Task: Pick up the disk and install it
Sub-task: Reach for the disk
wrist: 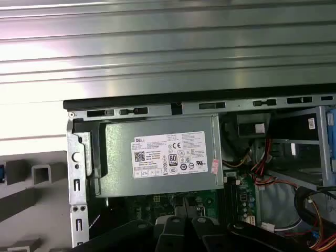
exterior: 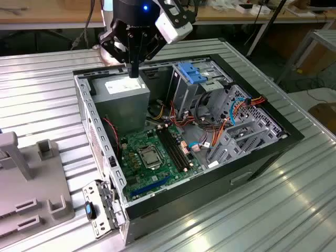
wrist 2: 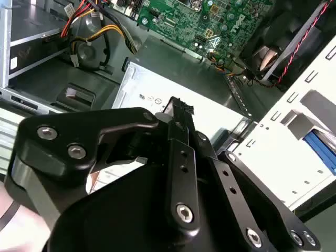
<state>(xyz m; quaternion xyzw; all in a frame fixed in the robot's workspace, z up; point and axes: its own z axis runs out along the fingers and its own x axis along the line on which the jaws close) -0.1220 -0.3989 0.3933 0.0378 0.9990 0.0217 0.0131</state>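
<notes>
A ribbed metal table (exterior: 294, 210) carries an open computer case (exterior: 210, 185) lying on its side. On the exterior view's left, a grey plastic holder (exterior: 26, 178) stands on the table beside the case. Inside the case, a grey power supply (exterior: 123, 102) with a white label sits at the far corner. A green circuit board (exterior: 152, 157) lies nearer, and a metal drive cage (exterior: 241, 126) with orange and blue cables sits toward the exterior view's right. A light-blue ribbed latch plate (exterior: 191, 72) sits on top of the bay beside the power supply.

The black claw (exterior: 134, 72) hangs point-down over the power supply's label. Its fingers are pressed together with nothing between them. I cannot tell whether the tip touches the label.

The disk (wrist 2: 320, 149) shows in the second wrist view as a strip of bright blue rail. It lies outside the case, past the wall that holds the fan, and well apart from the claw. Its dark body cannot be made out.
</notes>
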